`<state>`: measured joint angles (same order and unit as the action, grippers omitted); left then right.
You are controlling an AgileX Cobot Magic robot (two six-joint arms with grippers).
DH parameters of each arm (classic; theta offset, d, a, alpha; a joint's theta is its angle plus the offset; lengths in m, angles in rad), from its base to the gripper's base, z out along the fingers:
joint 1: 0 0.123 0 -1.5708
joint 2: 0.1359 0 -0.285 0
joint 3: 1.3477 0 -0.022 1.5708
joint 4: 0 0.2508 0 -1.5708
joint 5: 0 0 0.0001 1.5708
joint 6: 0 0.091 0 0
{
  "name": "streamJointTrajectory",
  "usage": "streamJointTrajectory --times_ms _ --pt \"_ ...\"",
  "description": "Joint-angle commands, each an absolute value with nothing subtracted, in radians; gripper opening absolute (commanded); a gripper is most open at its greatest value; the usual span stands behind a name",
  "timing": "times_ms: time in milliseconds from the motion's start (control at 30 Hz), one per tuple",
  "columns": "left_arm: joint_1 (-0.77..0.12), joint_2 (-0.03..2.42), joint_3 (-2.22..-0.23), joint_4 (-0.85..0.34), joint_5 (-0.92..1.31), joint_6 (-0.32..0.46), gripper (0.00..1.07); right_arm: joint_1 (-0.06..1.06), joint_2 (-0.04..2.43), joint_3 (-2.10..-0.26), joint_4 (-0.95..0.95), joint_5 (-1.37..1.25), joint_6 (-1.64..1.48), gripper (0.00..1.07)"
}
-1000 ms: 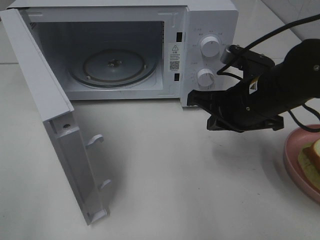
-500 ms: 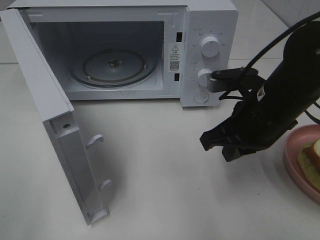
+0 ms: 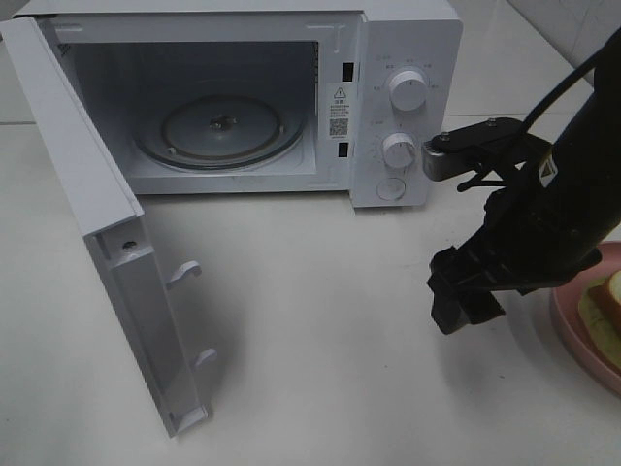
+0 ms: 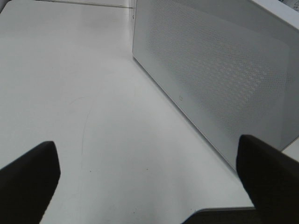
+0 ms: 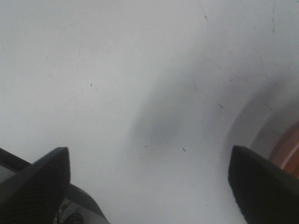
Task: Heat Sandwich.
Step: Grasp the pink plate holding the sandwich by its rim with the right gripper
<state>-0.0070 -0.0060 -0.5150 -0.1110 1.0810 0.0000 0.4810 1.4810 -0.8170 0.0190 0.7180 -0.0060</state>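
The sandwich, pale bread with an orange-brown edge, lies on a round pink plate at the far right edge of the exterior view, partly cut off. My right gripper points down at the table just left of that plate. In the right wrist view the right gripper is open with nothing between its fingers, and the plate's rim shows beside one finger. My left gripper is open and empty, facing a white perforated microwave panel. It is out of the exterior view.
The white microwave stands at the back with its door swung wide open toward the front left. Its glass turntable is bare. Two knobs sit on the right panel, close to the right arm.
The right arm has swung away from the microwave front, down and rightward toward the plate. Its jaws, open a second ago, still stand open.
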Motion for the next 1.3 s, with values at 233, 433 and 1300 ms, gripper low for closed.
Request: streamJointTrajectory --times_ms 233,433,1300 --pt "-0.004 -0.023 -0.514 -0.115 1.066 0.0 0.97 0.449 1.474 -0.821 0.014 0.777 -0.027 0.98" --pt "-0.004 -0.023 -0.514 -0.115 1.066 0.0 0.97 0.369 1.474 -0.821 0.009 0.789 0.0 0.97" --pt "-0.004 -0.023 -0.514 -0.115 1.066 0.0 0.97 0.222 1.666 -0.816 -0.095 0.709 0.082 0.92"
